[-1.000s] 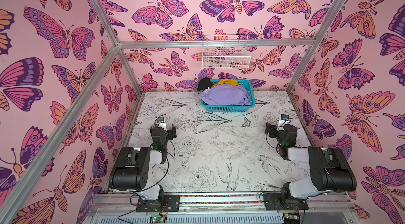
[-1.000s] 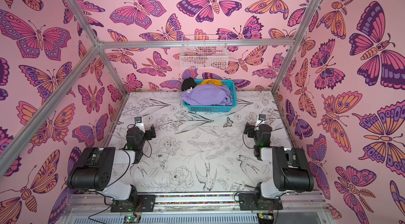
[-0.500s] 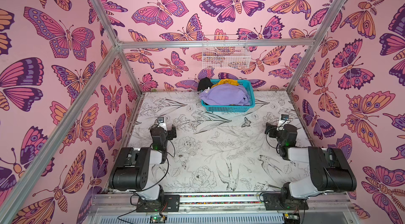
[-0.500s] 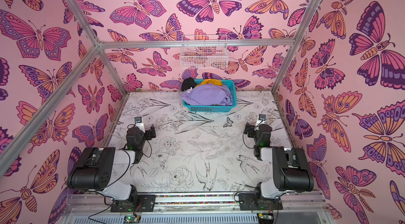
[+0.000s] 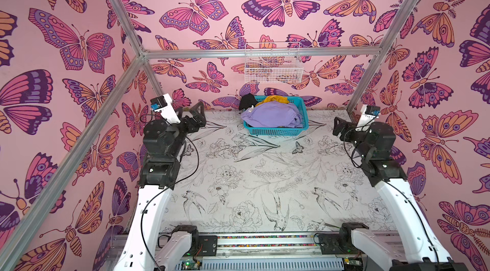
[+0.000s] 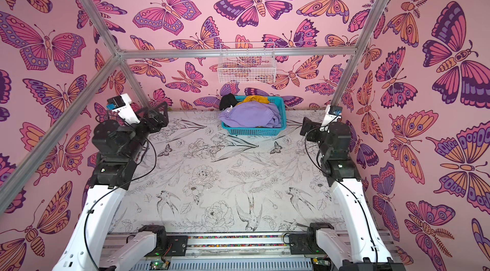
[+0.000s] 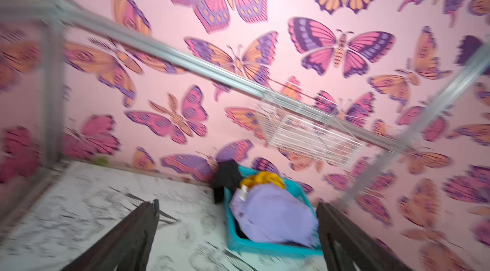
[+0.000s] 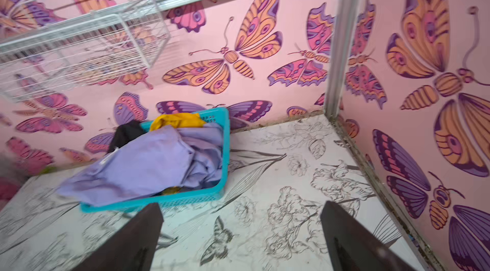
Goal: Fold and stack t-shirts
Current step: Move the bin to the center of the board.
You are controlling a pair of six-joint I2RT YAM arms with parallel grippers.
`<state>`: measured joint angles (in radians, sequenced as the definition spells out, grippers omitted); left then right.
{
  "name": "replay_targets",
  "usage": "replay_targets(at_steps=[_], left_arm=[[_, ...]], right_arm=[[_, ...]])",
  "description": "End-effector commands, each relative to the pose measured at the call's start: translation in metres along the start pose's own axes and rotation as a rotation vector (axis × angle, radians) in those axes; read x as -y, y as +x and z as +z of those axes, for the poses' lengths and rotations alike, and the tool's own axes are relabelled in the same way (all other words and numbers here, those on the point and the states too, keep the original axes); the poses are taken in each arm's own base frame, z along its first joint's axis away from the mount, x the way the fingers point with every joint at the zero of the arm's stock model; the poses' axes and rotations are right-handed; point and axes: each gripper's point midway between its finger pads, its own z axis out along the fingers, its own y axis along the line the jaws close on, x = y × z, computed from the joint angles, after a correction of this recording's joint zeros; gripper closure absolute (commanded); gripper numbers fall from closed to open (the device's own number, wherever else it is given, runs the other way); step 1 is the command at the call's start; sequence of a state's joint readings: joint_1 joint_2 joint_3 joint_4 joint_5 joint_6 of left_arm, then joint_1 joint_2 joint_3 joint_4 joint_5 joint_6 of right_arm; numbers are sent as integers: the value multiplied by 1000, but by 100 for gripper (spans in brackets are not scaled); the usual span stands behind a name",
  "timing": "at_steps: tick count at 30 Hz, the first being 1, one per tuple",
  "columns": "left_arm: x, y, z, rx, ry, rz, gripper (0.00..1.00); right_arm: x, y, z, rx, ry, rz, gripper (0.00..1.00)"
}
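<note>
Table — t-shirts well beyond left gripper.

The left arm is being unfolded from the low, tucked pose held earlier at the end far from the teal basket. It is being stood up and stretched forward, so that the left gripper is being carried higher and closer to the basket's left side. The right arm is being raised and extended in the same way, and the right gripper is being brought nearer the basket's right side. The left wrist view is being smeared by this motion, while the right wrist view is being blurred far less.
</note>
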<state>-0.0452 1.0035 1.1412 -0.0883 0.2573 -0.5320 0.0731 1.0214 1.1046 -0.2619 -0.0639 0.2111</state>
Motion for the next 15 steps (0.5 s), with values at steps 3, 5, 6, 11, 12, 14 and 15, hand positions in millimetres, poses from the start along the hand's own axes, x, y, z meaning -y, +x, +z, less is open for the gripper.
replay_targets(at_steps=[3,5,6,11,12,14,15], left_arm=[[55,93,9,-567,404,-540,0],[75,84,13,-625,579,-584,0],[78,80,18,-639,596,-660,2],[81,41,28,-463,781,-753,0],[93,30,17,-453,823,-705,0],[113,9,-10,-384,847,-619,0],[118,1,-22,-357,818,-593,0]], right_arm=[[-57,43,-17,-387,-291,144,1],[-87,26,-24,-377,-460,227,1],[-105,14,-32,-362,-578,274,1],[-147,-45,-63,-229,-947,506,1],[-154,-57,-71,-227,-1025,543,1],[-164,-74,-85,-231,-1126,562,1],[-167,-83,-92,-223,-1157,581,1]])
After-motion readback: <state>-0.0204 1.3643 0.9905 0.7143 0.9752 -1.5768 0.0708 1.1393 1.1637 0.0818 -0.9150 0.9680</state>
